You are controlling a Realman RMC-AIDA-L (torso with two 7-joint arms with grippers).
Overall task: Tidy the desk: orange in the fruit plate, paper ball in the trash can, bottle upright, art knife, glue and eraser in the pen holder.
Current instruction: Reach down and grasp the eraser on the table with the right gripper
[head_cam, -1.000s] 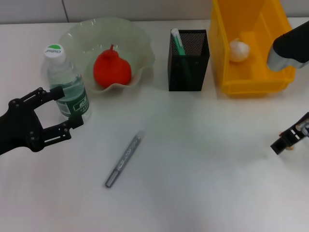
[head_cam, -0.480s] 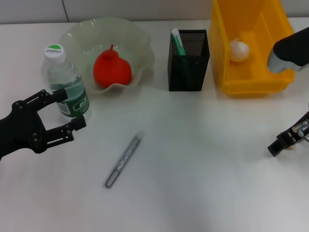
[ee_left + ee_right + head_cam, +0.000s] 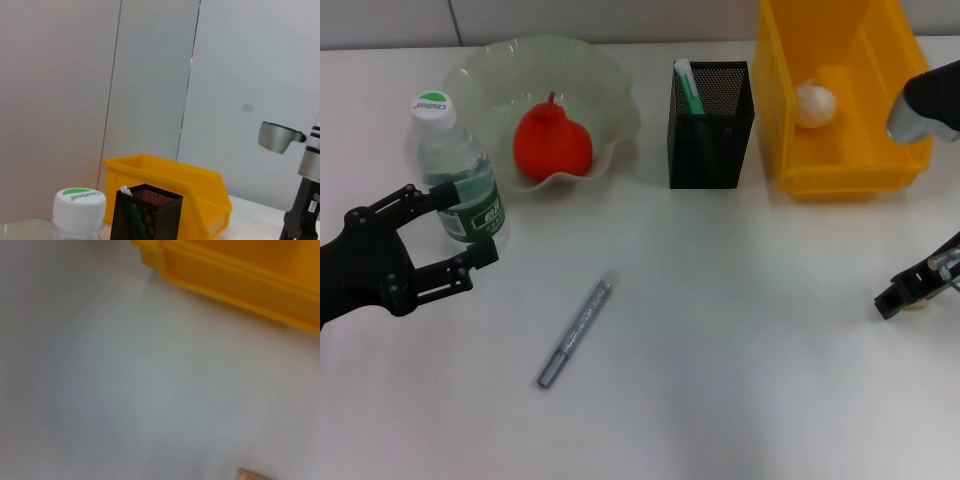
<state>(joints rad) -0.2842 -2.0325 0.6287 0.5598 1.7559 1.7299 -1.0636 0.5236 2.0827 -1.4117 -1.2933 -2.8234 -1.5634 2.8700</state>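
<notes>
The yellow trash can [image 3: 840, 150] at upper right holds the paper ball [image 3: 815, 103]; the fruit plate [image 3: 605, 90] at upper left holds the orange [image 3: 552, 142]. The bottle [image 3: 455, 170] stands upright at left, just beyond the spread fingers of my left claw [image 3: 452, 225], which holds nothing. My right claw [image 3: 917, 287] sits at the right edge over a tan eraser [image 3: 920, 305], its opening not discernible; the art knife [image 3: 575, 333] lies on the worktop [image 3: 740, 370] at lower centre.

A plain white worktop [image 3: 740, 380] carries an upright clear plastic water bottle with a white cap [image 3: 455, 175], a translucent wavy-rimmed glass fruit plate [image 3: 610, 110], a black mesh metal pen holder [image 3: 712, 135] and a yellow plastic bin [image 3: 840, 160] along its far side. A slim grey art knife [image 3: 575, 333] lies flat nearer the front, well apart from them.
</notes>
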